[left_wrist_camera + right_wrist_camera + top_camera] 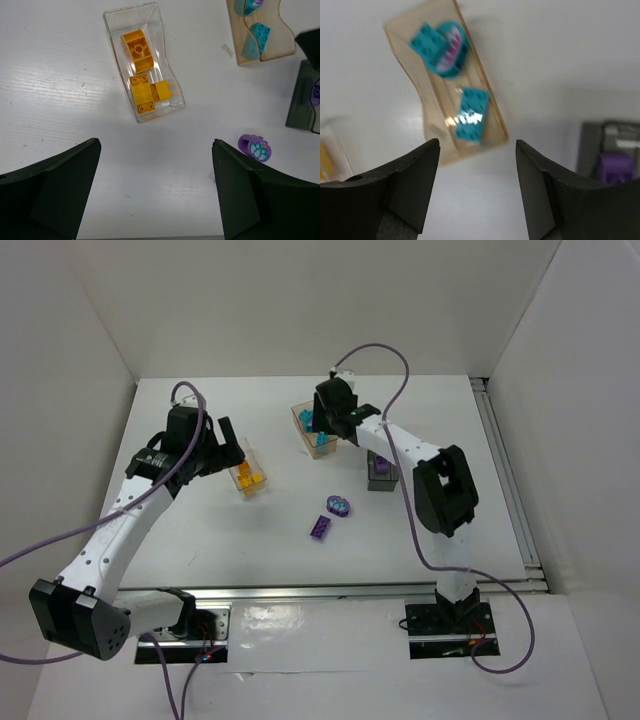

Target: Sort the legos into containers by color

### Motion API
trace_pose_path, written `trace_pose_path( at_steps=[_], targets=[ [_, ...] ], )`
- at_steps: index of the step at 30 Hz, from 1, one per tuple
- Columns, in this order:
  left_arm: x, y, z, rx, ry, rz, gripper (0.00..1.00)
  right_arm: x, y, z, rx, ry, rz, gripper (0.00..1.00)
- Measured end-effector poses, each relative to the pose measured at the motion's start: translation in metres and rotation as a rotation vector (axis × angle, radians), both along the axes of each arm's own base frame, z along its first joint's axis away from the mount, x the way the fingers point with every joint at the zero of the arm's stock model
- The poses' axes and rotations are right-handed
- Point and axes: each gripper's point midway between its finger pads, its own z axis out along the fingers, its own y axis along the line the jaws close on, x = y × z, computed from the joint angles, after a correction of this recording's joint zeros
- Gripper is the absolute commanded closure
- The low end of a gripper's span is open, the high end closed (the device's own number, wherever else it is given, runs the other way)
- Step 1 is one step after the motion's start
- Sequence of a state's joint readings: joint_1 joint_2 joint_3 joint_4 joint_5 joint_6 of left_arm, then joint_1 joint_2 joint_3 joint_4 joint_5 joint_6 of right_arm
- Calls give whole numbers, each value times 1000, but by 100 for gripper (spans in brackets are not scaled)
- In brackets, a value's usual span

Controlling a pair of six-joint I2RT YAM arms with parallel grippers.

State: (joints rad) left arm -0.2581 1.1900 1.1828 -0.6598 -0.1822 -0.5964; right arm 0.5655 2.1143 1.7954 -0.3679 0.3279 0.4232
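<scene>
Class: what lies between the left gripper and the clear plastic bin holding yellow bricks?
Only bare white table, as the left wrist view shows, between the left gripper and the clear plastic bin.

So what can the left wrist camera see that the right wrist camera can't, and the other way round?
Only the left wrist view: the clear bin in full with its yellow bricks, and a loose purple oval piece on the table.

Only the right wrist view: the whole peach bin, including a teal oval piece that the left view cuts off.

Both: the peach bin with teal bricks, the dark grey bin holding a purple brick, and their own left pincer or right pincer, both open.
</scene>
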Motion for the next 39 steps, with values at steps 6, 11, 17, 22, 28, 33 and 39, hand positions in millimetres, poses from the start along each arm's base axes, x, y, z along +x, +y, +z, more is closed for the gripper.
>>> trace_pose_path(
  at_steps=[6,11,17,22,28,33,39],
  targets=[
    [0,1,-1,10,4,-10,0,-87,-33,-10,-51,63,90,25],
    [1,2,-4,11,14,-10,0,-149,-33,-43,-78,147,242,14],
    [-2,-4,-16,-5,44,-35,0,-185,-17,-78,-147,223,379,13],
    [0,-10,-25,-22,72,-58,0,-190,-14,-92,-192,244,412,22],
    [1,-12,-27,-27,79,-65,0,-190,-22,-111,-234,281,392,33],
    [2,-14,-26,-33,74,-69,0,-189,-26,-117,-246,292,362,53],
    [2,-17,-25,-48,70,-83,0,-185,-37,-97,-237,241,281,53]
  ],
)
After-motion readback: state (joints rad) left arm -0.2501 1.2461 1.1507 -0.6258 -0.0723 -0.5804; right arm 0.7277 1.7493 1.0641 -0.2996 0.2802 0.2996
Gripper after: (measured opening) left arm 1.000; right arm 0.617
